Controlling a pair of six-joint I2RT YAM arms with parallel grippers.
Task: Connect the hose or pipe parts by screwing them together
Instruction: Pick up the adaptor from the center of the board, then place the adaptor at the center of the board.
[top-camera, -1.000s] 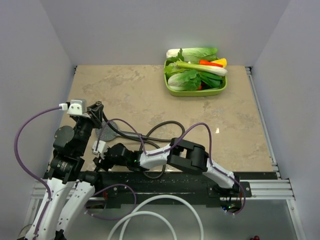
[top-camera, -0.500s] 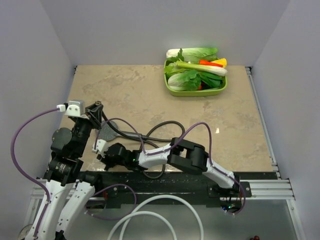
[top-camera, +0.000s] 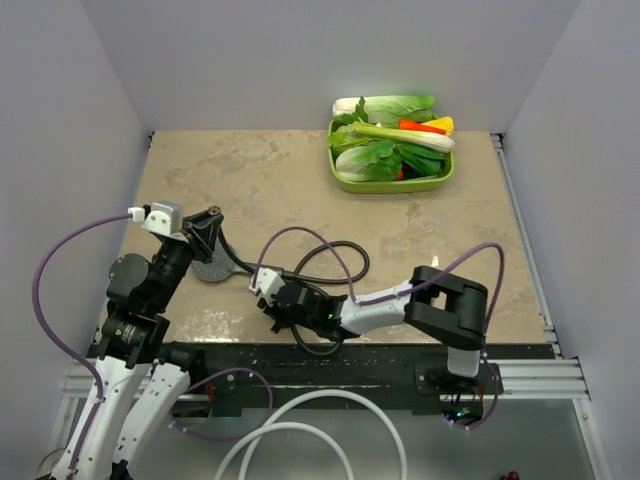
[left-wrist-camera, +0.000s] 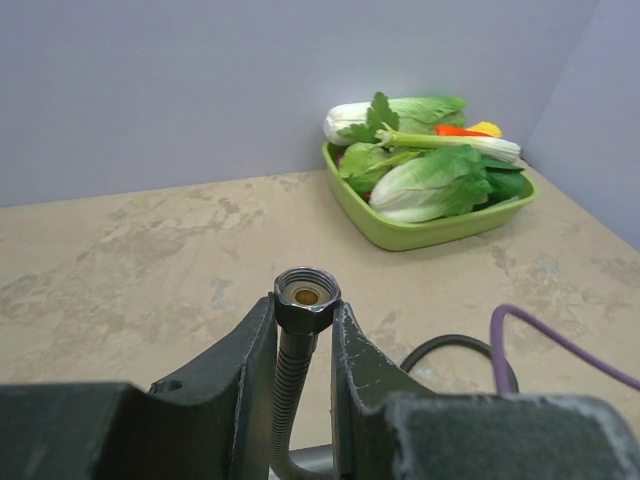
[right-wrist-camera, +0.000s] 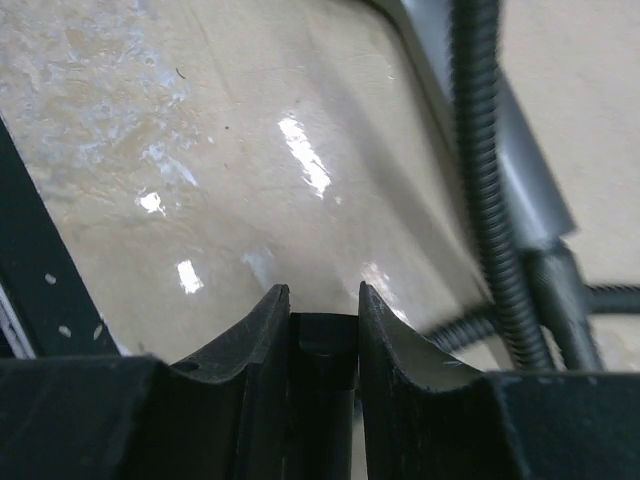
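Beige stone-look tabletop (top-camera: 420, 230), green veg tray (top-camera: 345, 183) at 1 o'clock, plain walls. Left gripper (left-wrist-camera: 305, 312) is clamped on the nut at the end of the black hose (left-wrist-camera: 290, 385). The nut's open mouth pokes out at 12 o'clock of the jaws, probably left free so a mate can thread on. Right gripper (right-wrist-camera: 324, 295) is closed on a dark block, likely the small black fitting (right-wrist-camera: 322, 350), seated deep between the fingers, low over the table. Shower head (top-camera: 212, 271) lies flat at 9 o'clock, just beside the left gripper.
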